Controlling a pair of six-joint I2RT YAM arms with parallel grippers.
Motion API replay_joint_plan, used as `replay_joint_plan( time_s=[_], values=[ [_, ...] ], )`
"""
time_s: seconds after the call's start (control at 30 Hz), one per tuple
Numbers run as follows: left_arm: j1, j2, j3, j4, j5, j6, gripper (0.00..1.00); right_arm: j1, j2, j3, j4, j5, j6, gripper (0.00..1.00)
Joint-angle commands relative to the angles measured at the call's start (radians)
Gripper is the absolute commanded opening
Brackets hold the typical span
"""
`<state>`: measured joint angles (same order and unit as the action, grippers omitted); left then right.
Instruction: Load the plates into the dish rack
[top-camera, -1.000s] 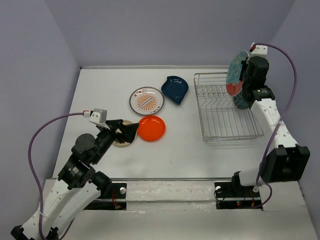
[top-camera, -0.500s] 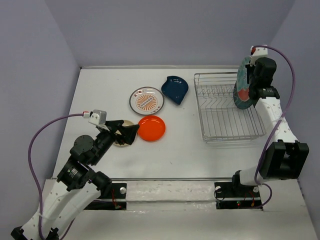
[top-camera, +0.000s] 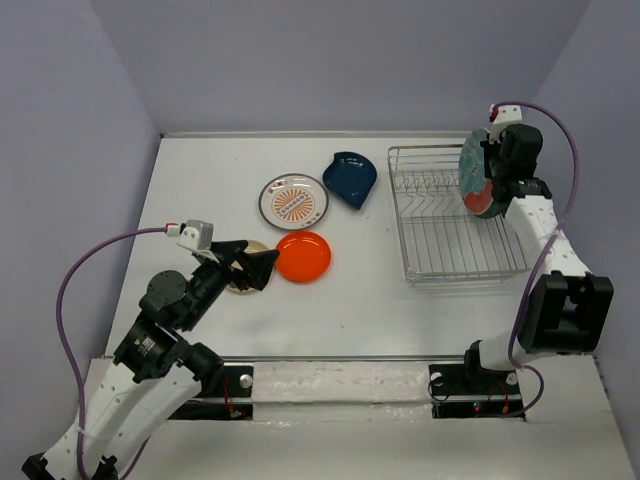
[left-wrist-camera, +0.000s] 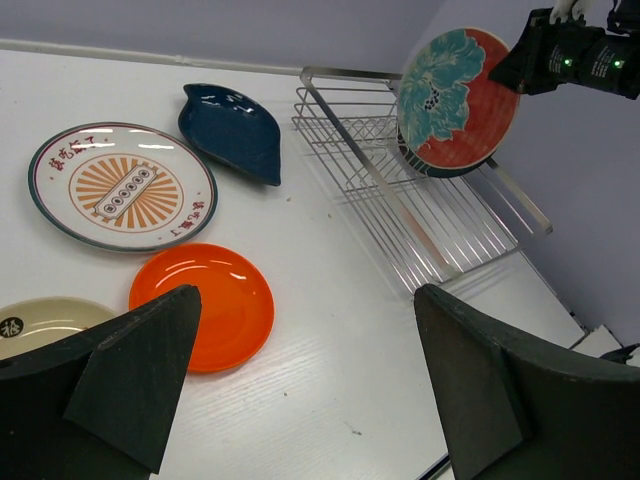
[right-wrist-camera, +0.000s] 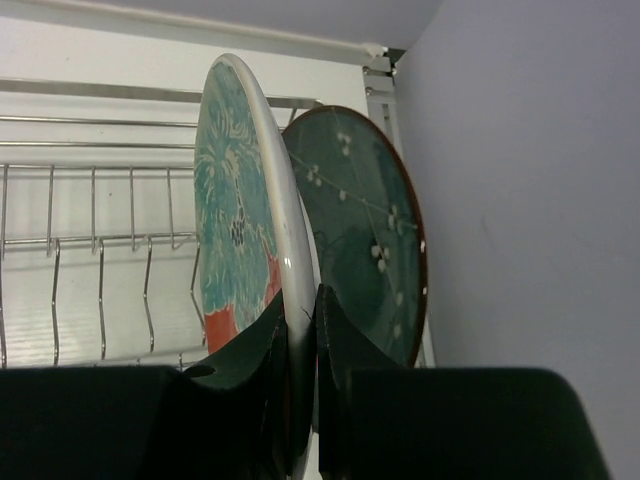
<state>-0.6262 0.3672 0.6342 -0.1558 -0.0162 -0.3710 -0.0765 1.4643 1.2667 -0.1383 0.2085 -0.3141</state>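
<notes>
**Big floral plate held on edge over the rack's far corner**

The large teal-and-red plate (left-wrist-camera: 458, 100) shows a teal flower with a dark centre over a red-orange ground, with a pale rim. It stands upright above the far right corner of the dish rack (top-camera: 440, 240). The right fingers (right-wrist-camera: 250, 360) are clamped together on its upper rim. Whether its lower edge sits between the tines cannot be told.

Just behind it the dark teal plate (right-wrist-camera: 365, 240) stands on edge in the rack. It has small pale blossoms on thin branches and a brownish rim.

The rack is silver wire with an open grid base, and it sits on the right of the white desk (top-camera: 350, 320).

Four plates lie flat to its left:
- the white plate with an orange sunburst (left-wrist-camera: 122, 187);
- the dark blue, leaf-shaped plate (left-wrist-camera: 232, 130), just beyond it;
- the plain orange plate (left-wrist-camera: 202, 305), nearer the arms;
- the small cream plate (left-wrist-camera: 45, 320), beside the orange one.

The left fingers (left-wrist-camera: 130, 380) are spread wide apart, holding nothing, above the cream and orange plates.
</notes>
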Motion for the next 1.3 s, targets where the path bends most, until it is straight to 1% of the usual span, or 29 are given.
replay_joint_plan(
  time_s=[0.0, 0.23, 0.3, 0.4, 0.47, 0.57, 0.73, 1.07, 1.17, 1.27],
  values=[
    [0.002, 0.007, -0.004, 0.035, 0.012, 0.024, 0.99, 0.001, -0.019, 0.010, 0.198, 0.000, -0.002, 0.07],
    [0.003, 0.018, -0.005, 0.032, 0.012, 0.021, 0.99, 0.001, -0.016, -0.013, 0.229, 0.000, 0.027, 0.07],
    [0.002, 0.026, -0.005, 0.032, 0.012, 0.020, 0.99, 0.001, -0.031, 0.028, 0.233, 0.017, 0.058, 0.07],
    [0.002, 0.036, -0.005, 0.030, 0.012, 0.021, 0.99, 0.001, -0.048, 0.106, 0.266, 0.067, 0.061, 0.07],
    [0.003, 0.038, -0.005, 0.030, 0.012, 0.021, 0.99, 0.001, -0.045, 0.154, 0.269, 0.107, 0.026, 0.07],
    [0.002, 0.030, -0.005, 0.030, 0.007, 0.020, 0.99, 0.001, -0.045, 0.194, 0.269, 0.115, -0.031, 0.07],
    [0.003, 0.026, -0.005, 0.030, 0.007, 0.020, 0.99, 0.001, -0.056, 0.151, 0.275, 0.101, -0.068, 0.07],
    [0.003, 0.026, -0.005, 0.032, 0.012, 0.018, 0.99, -0.008, -0.025, 0.056, 0.287, 0.098, -0.100, 0.07],
    [0.003, 0.027, -0.005, 0.033, 0.012, 0.020, 0.99, -0.008, -0.019, 0.027, 0.287, 0.086, -0.083, 0.07],
    [0.003, 0.035, -0.002, 0.032, 0.010, 0.020, 0.99, -0.008, -0.009, -0.007, 0.282, 0.072, -0.030, 0.07]
  ],
)
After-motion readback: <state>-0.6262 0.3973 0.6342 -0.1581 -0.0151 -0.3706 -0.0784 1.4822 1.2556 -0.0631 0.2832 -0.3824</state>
